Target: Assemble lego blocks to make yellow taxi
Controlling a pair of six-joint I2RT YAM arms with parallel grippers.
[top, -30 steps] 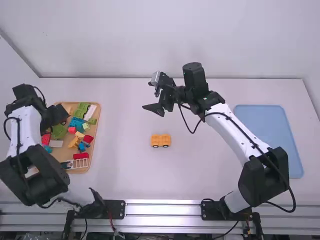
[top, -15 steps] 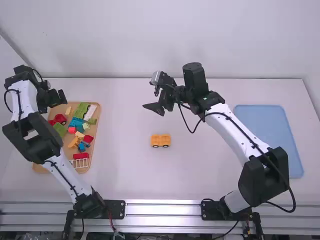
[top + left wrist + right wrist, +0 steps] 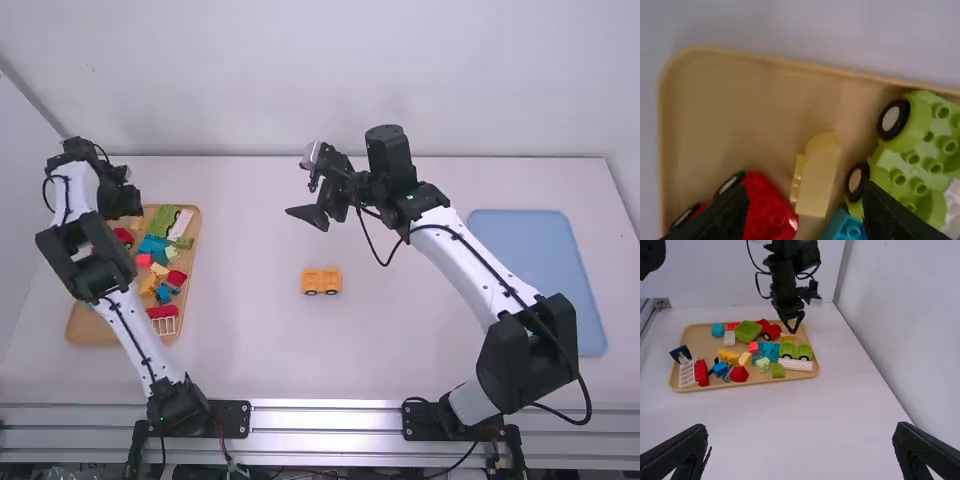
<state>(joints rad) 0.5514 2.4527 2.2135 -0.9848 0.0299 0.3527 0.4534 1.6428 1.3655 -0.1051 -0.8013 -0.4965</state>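
Left pincer (image 3: pixel 128 204), right pincer (image 3: pixel 299 190) both agape; left wrist view: yellow block (image 3: pixel 816 180) between red piece (image 3: pixel 765 202), green piece (image 3: pixel 915 145)

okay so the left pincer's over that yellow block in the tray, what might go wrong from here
First, the left pincer is open above the yellow block, but the red wheeled piece lies right beside it, so a finger could land on that instead. Second, the block sits close to the green wheeled piece too, which might get nudged. Third, the orange-yellow base stands on wheels with nothing holding it, so it may roll when a block is pressed on.
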